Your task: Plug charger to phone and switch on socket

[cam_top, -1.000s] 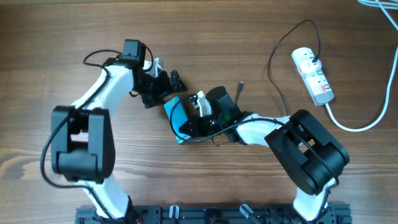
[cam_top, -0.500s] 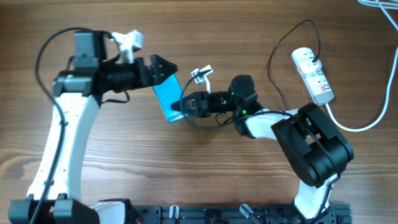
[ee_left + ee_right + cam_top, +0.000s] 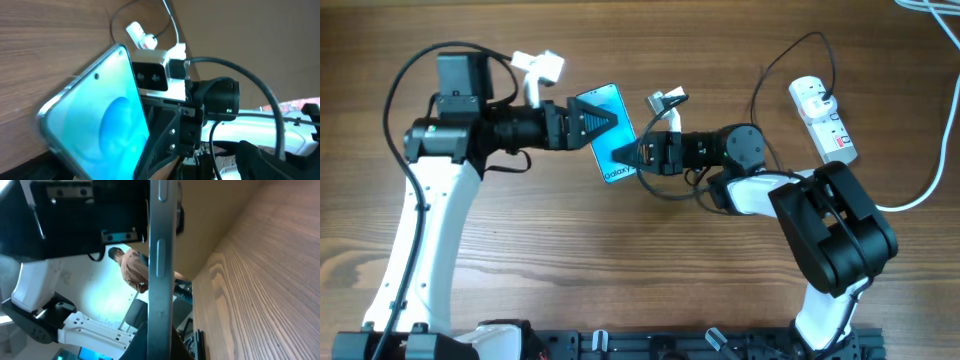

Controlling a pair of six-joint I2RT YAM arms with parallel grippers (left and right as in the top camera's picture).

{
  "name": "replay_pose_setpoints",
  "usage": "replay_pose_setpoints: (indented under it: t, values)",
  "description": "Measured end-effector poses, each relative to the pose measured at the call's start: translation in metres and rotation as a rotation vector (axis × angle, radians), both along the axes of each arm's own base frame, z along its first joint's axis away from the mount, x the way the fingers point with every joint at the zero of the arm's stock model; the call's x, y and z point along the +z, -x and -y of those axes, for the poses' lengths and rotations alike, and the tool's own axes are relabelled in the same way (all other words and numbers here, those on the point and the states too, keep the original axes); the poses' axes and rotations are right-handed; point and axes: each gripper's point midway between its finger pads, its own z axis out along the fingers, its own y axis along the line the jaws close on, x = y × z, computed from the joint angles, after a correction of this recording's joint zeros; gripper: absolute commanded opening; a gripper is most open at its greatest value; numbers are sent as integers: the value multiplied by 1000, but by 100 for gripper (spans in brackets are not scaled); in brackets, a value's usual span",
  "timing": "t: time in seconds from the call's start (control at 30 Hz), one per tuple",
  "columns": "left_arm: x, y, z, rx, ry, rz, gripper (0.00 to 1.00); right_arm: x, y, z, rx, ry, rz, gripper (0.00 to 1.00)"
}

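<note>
**Overhead.** Flat, white-bordered, teal-screen phone held clear of the wooden worktop, above its middle and toward the far edge, screen up. L gripper is open around the phone's upper part. R gripper meets its text-bearing end from the opposite side. Elongated white socket w/ grey end lies near the far R corner; switch position too small to read. Thin black charger loops from the socket toward mid-table, then passes under the R arm; plug tip not seen. A thick white cable trails to the R edge. Cf. 1 s ago: phone was held low at mid-table by R gripper, plug tip loose on the wood just beside. By 0.5 s ago R gripper had it lifted; since then that arm has carried it toward the far edge.

**Left wrist.** Phone fills the foreground, tilted, off the wood. R gripper's black body sits close behind. L fingers mostly out of frame.

**Right wrist.** Phone seen edge-on, running straight between the R fingers, which appear closed on it.

**Reading.** Pick-up done; phone held by R arm only, prob. a hand-over to L. Charger and socket untouched. R must let go before fetching the plug.
</note>
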Motion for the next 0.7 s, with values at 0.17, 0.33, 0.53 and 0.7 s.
replay_pose_setpoints:
  t: [0.17, 0.33, 0.53, 0.7]
  values:
    - [-3, 1, 7, -10, -22, 2, 84, 4, -4, -1, -20, -12, -36, 4]
    - [-4, -2, 7, 5, -26, -3, 65, 10, -5, -4, -32, -26, -31, 4]
    - [2, -7, 9, 20, 10, -7, 64, 15, -7, -3, -48, -39, -22, 4]
    - [9, -6, 13, -3, 48, 3, 63, 20, -6, -3, -47, -46, -10, 5]
